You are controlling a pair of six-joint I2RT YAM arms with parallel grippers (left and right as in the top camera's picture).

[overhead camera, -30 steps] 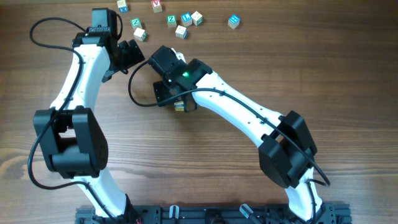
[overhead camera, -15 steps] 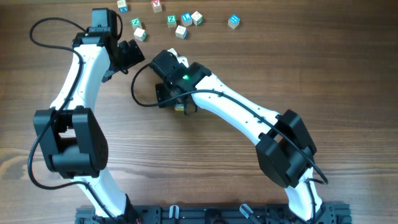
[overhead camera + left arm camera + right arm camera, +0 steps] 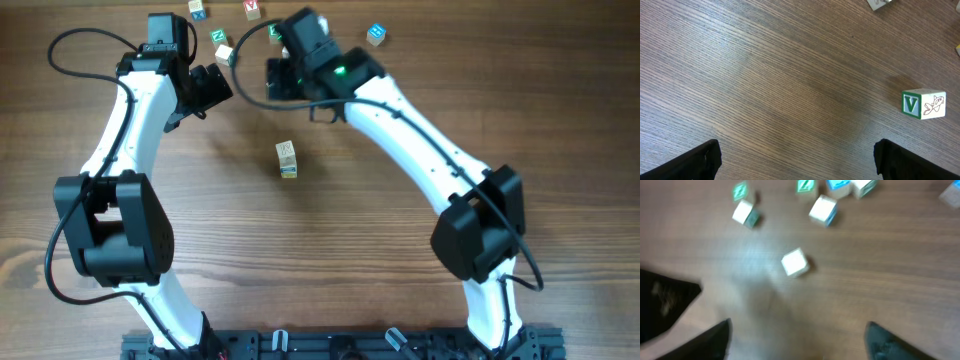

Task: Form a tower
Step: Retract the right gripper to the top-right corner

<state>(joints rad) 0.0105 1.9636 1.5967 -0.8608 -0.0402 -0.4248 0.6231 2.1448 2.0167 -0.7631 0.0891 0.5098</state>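
Observation:
The tower point(image 3: 287, 158), a narrow stack of pale cubes with a cream top and blue and yellow at its foot, stands alone mid-table with nothing touching it. My right gripper point(image 3: 283, 72) hovers at the back over the loose cubes. In the blurred right wrist view the right gripper point(image 3: 798, 326) is open and holds nothing, with a white cube point(image 3: 795, 262) just ahead. My left gripper point(image 3: 212, 88) hangs at the back left. In the left wrist view the left gripper point(image 3: 796, 150) is wide open over bare wood, with a green V cube point(image 3: 922, 104) off to its right.
Loose letter cubes lie along the back edge: a blue one point(image 3: 375, 33), a red one point(image 3: 252, 8), a green one point(image 3: 220, 37) and a pale one point(image 3: 225, 52). More cubes point(image 3: 822, 209) show ahead in the right wrist view.
My right arm has let go of the tower and swung up to the back among the loose cubes, so the tower now shows uncovered. The left arm has not moved.

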